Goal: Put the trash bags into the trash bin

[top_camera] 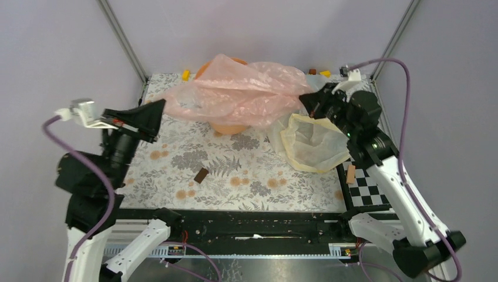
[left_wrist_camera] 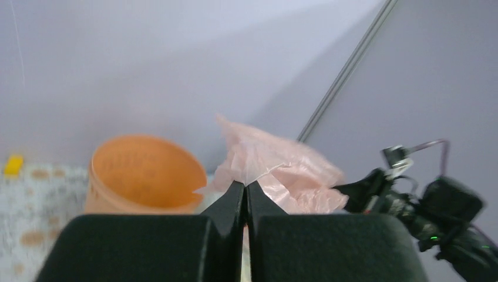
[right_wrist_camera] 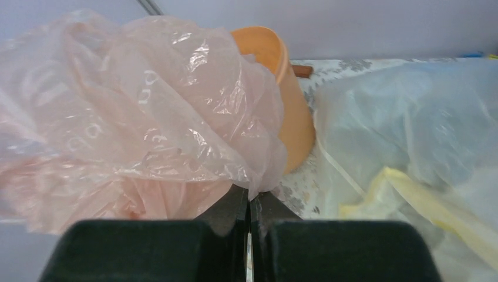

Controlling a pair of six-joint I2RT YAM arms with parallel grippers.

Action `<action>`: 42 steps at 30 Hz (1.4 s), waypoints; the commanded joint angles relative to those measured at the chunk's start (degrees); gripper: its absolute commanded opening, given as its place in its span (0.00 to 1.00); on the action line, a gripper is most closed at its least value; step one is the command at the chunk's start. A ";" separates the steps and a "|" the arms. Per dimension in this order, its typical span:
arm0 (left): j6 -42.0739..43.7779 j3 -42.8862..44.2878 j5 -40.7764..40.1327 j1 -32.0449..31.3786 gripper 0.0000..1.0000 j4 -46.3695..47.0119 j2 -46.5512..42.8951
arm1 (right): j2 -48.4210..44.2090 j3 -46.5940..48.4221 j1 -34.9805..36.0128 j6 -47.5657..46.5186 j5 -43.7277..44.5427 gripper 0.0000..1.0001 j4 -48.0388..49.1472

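Near edge: both arm bases, the left arm reaching up the left side, the right arm up the right side

Mid-table, on the floral cloth [top_camera: 246, 182]: a small dark brown block [top_camera: 201, 175] lying alone. At the right edge, a checkerboard panel [top_camera: 367, 189] with a small tan block [top_camera: 350, 174] at its left border

Right of centre: pale yellow bag [top_camera: 314, 147] lying open on the cloth, partly wrapped by the clear whitish bag [right_wrist_camera: 411, 111]. Both are just under the right arm's wrist

Left gripper [top_camera: 160, 109]: fingers pressed together, pinching a corner of the pink bag [top_camera: 235, 91]. The left wrist view shows a thin point of film standing up between the tips

Right gripper [top_camera: 308, 101]: fingers likewise together, clamped on the opposite edge of the pink bag. In the right wrist view the film billows up just above the closed tips

Pink bag: held off the table, stretched between the two grippers, bunched and crinkled, and hanging across the top of the bucket

Bucket [top_camera: 229, 127]: stands at the far middle of the table, mouth open, mostly hidden from above by the bag. No part of the bag can be seen inside it

Far edge: small yellow piece [top_camera: 185, 74] at the left, a brown one [top_camera: 312, 71] and another yellow one [top_camera: 325, 73] at the right
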 commanded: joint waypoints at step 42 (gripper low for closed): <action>-4.68 16.27 12.12 0.16 0.00 14.54 33.28 | 29.60 30.34 17.25 -25.11 -25.15 0.88 8.44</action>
